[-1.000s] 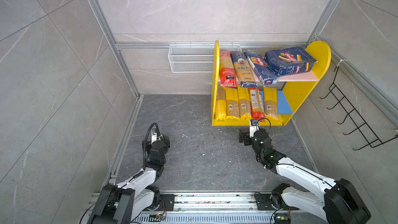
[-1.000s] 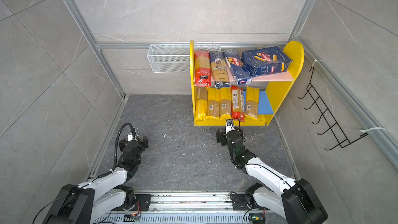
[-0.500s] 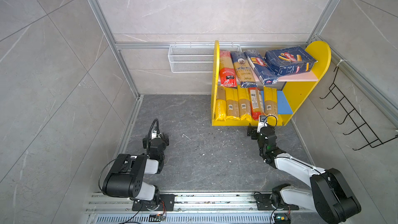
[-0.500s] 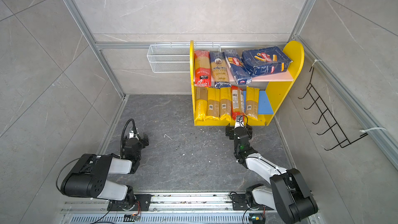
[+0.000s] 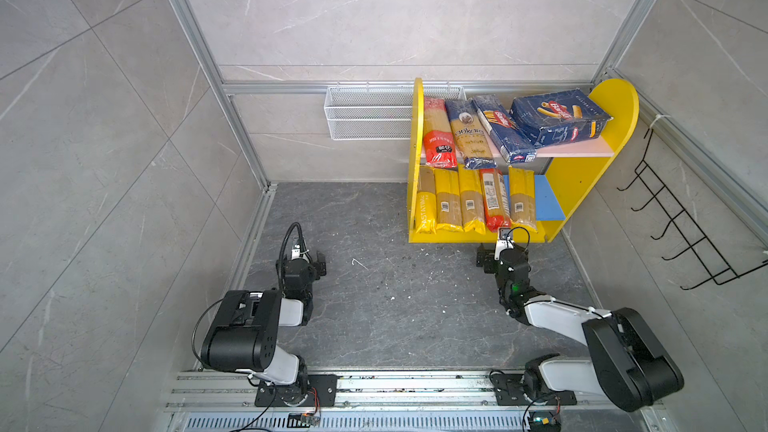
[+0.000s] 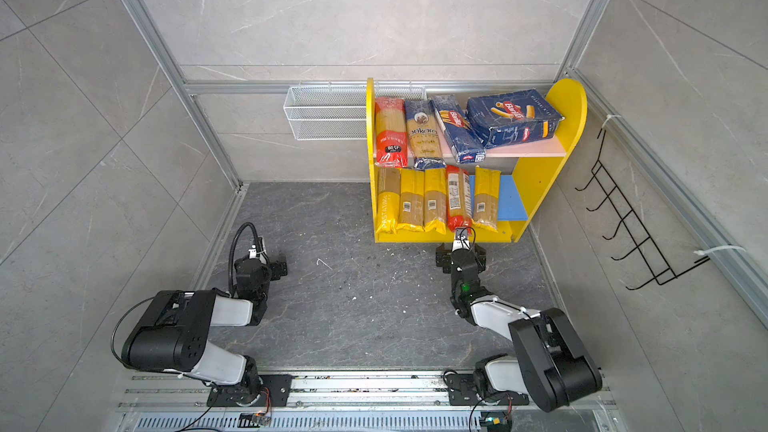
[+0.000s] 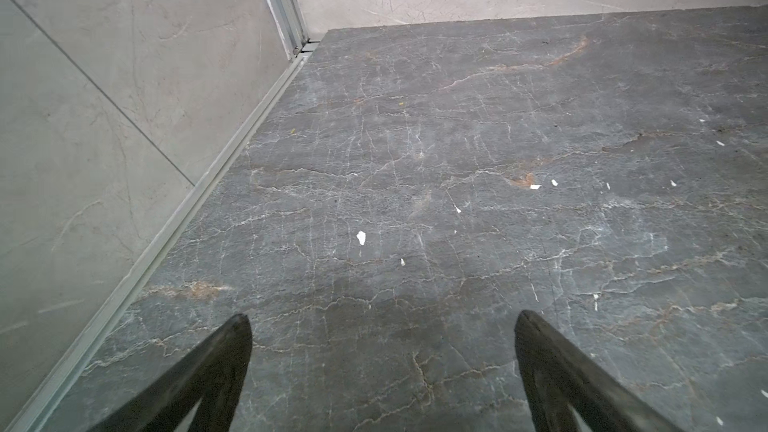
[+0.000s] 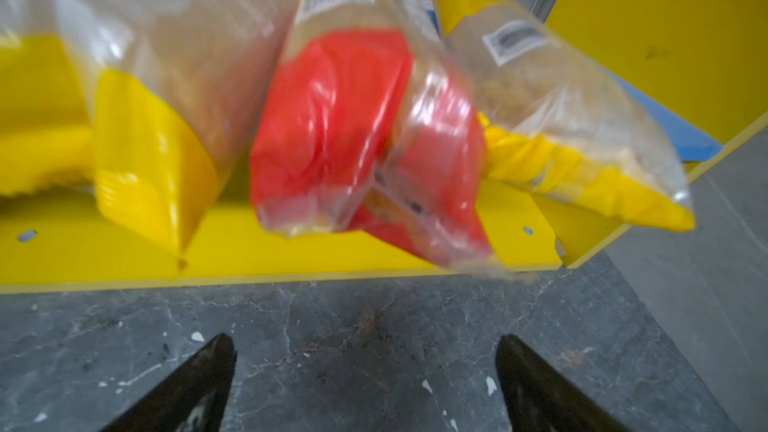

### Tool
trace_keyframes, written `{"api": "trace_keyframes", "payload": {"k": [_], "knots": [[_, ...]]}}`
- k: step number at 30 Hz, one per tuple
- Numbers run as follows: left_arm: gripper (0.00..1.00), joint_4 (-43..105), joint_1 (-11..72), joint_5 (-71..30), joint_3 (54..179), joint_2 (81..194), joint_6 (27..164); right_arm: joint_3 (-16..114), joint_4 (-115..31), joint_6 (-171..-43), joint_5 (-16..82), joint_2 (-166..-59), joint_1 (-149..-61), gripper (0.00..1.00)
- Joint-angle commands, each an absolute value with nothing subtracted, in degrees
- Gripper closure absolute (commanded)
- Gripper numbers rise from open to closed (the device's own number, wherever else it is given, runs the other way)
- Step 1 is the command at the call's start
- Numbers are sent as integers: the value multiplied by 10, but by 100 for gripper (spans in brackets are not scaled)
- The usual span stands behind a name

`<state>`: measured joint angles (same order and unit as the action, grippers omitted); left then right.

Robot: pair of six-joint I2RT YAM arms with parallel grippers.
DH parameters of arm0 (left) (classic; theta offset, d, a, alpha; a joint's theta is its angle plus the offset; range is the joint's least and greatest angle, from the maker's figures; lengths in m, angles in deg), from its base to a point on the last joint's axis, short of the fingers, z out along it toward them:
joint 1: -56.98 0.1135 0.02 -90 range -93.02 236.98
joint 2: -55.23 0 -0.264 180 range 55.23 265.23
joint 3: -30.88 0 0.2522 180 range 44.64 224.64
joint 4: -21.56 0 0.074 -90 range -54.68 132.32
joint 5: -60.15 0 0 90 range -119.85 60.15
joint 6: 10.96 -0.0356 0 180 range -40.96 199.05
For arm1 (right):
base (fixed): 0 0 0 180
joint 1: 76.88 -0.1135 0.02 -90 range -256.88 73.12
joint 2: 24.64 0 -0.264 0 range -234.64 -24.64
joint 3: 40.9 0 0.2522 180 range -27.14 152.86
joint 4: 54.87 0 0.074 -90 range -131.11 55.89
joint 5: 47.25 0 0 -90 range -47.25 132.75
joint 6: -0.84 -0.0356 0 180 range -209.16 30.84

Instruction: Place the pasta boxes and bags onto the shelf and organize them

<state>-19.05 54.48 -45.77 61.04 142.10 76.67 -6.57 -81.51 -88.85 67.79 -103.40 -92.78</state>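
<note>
Since a second ago, the left arm [image 5: 245, 326] and right arm [image 5: 615, 347] have folded back, elbows raised away from the lower edge of both top views. The right gripper [image 8: 365, 340] has slid slightly rightward along the front of the shelf [image 5: 615, 118]. The pasta has stayed put.

At lower left, the left gripper [image 7: 382, 320] hangs over the bare dark floor [image 7: 415, 160], jaws spread wide and empty, well apart from the shelf.

Right of centre, on the pink upper board [image 5: 582, 152], we see the upper red-ended pack [image 5: 437, 135], the dark blue ankara bag [image 5: 469, 135], the narrow Barilla box [image 5: 503, 128] and the wide Barilla rigatoni box [image 5: 559, 118], set at an angle.

On the blue lower board [image 5: 548, 205] lie the PASTATIME pack [image 5: 426, 205], two yellow packs [image 5: 448, 201], the lower red-ended pack [image 5: 494, 199] and a last yellow pack [image 5: 521, 197], side by side.

The right gripper sits just before that red end, jaws wide, holding nothing, not touching it.
</note>
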Motion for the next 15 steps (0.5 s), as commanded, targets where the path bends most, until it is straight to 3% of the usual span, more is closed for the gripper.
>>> {"api": "trace_keyframes", "payload": {"k": [1,12,15], "knots": [[0,-176,555,-426,631,1412,782,-90,-936,-873,700,-1068,-920,0],[0,-149,572,-392,646,1414,788,-46,-859,-910,568,-1096,-850,1],[0,-126,592,-348,658,1414,795,-67,-925,-898,538,-1120,-846,0]]}}
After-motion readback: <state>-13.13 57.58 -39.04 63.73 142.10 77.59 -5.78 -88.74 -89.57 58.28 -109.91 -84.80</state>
